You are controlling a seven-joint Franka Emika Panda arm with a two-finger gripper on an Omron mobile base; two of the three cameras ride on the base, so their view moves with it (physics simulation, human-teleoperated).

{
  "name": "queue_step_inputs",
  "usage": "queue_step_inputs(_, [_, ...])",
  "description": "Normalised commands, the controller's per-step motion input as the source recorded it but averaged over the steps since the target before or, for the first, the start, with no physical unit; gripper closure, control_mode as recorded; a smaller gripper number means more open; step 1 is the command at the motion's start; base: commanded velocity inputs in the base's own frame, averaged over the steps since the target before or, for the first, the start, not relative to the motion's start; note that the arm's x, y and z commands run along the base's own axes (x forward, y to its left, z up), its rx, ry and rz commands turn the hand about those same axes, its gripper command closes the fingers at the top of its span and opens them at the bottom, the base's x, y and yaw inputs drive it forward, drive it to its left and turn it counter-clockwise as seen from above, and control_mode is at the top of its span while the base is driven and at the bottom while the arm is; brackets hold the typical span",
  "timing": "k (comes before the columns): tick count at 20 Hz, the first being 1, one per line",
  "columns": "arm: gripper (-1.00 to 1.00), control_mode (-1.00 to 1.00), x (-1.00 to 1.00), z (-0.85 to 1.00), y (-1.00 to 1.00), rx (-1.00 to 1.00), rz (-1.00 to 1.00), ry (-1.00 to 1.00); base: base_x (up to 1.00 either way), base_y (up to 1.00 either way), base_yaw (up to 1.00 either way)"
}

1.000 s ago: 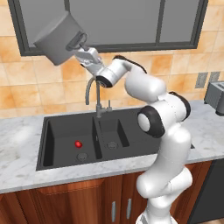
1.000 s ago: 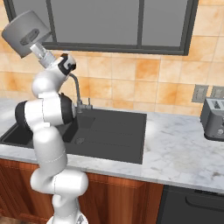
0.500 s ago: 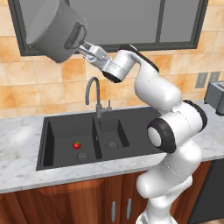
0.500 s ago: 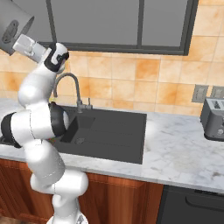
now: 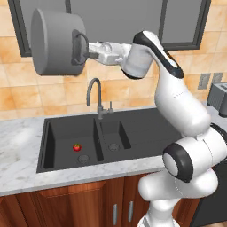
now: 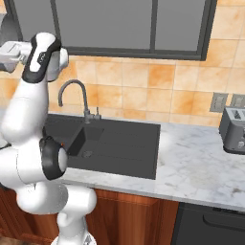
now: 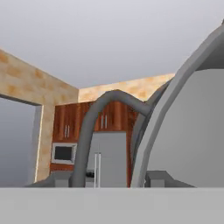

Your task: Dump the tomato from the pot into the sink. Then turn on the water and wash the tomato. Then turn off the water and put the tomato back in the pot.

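Note:
The grey pot hangs high above the left of the sink, tipped on its side with its base toward the left. My gripper is shut on its side handle. In the hand view the curved handle and the pot wall loom close. A sliver of the pot shows at the left edge of the right base view. The small red tomato lies on the floor of the left basin of the dark sink, near the drain. The gooseneck faucet stands behind the basins with no water running.
A grey toaster sits on the marble counter at the right. A dark-framed window spans the tiled wall behind the sink. The faucet rises under my outstretched arm.
The arm has drawn back toward the cameras, and the pot has turned from a downward tilt to lying sideways. The tomato has stayed in the left basin.

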Motion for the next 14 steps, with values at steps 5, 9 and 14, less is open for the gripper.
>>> queue_step_inputs(5, [1.0, -1.0, -0.95, -0.1, -0.52, -0.55, -0.07, -0.2, 0.0, 0.0, 0.0])
queue_step_inputs(9, [1.0, -1.0, -0.54, -0.23, -0.68, -0.52, -0.18, -0.12, 0.0, 0.0, 0.0])
queue_step_inputs(14, [1.0, -1.0, -0.12, -0.28, -0.78, -0.38, -0.27, -0.05, 0.0, 0.0, 0.0])
